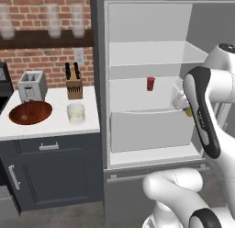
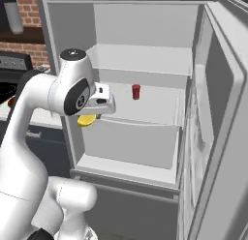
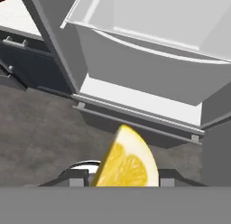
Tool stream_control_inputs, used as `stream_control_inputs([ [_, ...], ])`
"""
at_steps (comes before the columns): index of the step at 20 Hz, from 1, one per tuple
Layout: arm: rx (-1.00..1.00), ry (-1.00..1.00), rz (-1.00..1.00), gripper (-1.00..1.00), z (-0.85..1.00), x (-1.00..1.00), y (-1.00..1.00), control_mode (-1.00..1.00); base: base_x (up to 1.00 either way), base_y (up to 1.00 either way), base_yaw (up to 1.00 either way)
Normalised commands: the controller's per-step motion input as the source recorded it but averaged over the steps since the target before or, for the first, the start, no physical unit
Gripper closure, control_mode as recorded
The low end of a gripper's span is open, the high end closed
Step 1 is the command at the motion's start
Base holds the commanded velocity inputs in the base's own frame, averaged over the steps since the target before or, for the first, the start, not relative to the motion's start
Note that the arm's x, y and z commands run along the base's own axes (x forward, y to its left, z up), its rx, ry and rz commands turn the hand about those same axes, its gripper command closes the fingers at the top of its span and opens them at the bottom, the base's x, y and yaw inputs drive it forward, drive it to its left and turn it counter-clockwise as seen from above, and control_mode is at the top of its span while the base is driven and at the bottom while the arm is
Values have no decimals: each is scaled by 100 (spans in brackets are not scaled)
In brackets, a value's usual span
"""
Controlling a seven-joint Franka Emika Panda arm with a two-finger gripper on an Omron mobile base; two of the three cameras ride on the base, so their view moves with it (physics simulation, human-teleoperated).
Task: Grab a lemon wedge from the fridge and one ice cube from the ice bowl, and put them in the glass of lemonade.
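Clearly held, the tiny bright yellow lemon wedge (image 3: 127, 162) sits clamped in the two-finger gripper (image 3: 122, 177), in front of the open dark grey fridge (image 1: 151, 126), outside its pale drawer (image 3: 149, 60). A small red can (image 2: 136, 91) stands on a shelf inside.

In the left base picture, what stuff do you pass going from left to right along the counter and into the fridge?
Wooden ice bowl → toaster → knife block and glass of lemonade about level → red can in the fridge → robot arm.
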Motion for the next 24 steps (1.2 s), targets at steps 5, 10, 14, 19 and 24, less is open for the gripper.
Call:
stream_control_inputs([
  [5,0,0,0,100,0,0,0,100,-3,100,-20],
  [10,0,0,0,100,0,0,0,100,4,100,-32],
  [14,0,0,0,100,0,0,0,100,10,100,-30],
  [19,0,0,0,100,0,0,0,100,60,85,-11],
  [24,0,0,0,100,0,0,0,100,93,34,0],
])
